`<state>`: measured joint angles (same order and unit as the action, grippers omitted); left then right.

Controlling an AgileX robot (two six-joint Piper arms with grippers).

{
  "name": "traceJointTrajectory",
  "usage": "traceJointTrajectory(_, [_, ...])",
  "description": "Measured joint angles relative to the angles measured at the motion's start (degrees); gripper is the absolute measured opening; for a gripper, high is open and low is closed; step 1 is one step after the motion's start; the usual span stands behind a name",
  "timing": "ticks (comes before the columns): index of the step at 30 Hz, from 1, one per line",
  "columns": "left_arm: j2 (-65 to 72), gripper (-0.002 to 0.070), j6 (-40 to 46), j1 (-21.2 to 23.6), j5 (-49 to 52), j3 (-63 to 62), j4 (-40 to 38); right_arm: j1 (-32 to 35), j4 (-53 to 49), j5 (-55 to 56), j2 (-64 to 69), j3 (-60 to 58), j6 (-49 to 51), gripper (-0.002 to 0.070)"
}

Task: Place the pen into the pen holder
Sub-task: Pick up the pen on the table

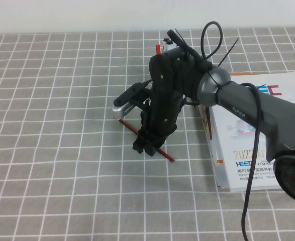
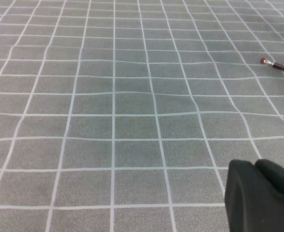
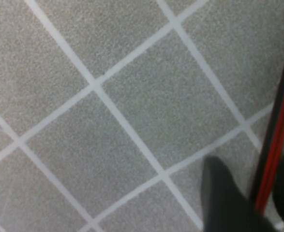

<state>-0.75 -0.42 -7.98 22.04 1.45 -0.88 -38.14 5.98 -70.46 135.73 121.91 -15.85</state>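
Observation:
The pen [image 1: 163, 153] is a thin red stick lying slantwise on the grey checked cloth. Its middle is covered by my right gripper [image 1: 147, 147], which points straight down at it. In the right wrist view the pen [image 3: 277, 140] runs between the two dark fingers [image 3: 224, 203] of the open right gripper [image 3: 260, 205] and rests on the cloth. The pen's pale eraser end [image 2: 264, 61] shows far off in the left wrist view. The pen holder is hidden behind the right arm's wrist. My left gripper [image 2: 260, 198] hangs over bare cloth, fingers together.
A white book [image 1: 253, 140] lies on the right, under the right arm. A silver-grey camera is mounted just left of the right wrist. A red tip [image 1: 158, 48] sticks up behind the wrist. Checked cloth [image 1: 52, 125] covers the left half.

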Motion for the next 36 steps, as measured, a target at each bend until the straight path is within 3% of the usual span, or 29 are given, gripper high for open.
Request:
traceJointTrajectory(12, [0.0,-0.0005,0.0,0.0,0.0,0.0,0.0,0.0,0.0,0.0,-0.1,0.0,-0.1,0.0004])
traceJointTrajectory(18, [0.0,-0.0005,0.0,0.0,0.0,0.0,0.0,0.0,0.3,0.0,-4.0,0.4,3.0,-0.0010])
traceJointTrajectory(25, [0.0,-0.0005,0.0,0.0,0.0,0.0,0.0,2.4,11.5,0.0,-7.1,-2.4,3.5,-0.0012])
traceJointTrajectory(33, [0.0,-0.0005,0.0,0.0,0.0,0.0,0.0,0.5,1.8,-0.1,-7.9,-2.9,4.0,-0.0008])
traceJointTrajectory(36, [0.0,-0.0005,0.0,0.0,0.0,0.0,0.0,0.0,-1.2,-0.1,-7.9,-2.9,4.2,0.0033])
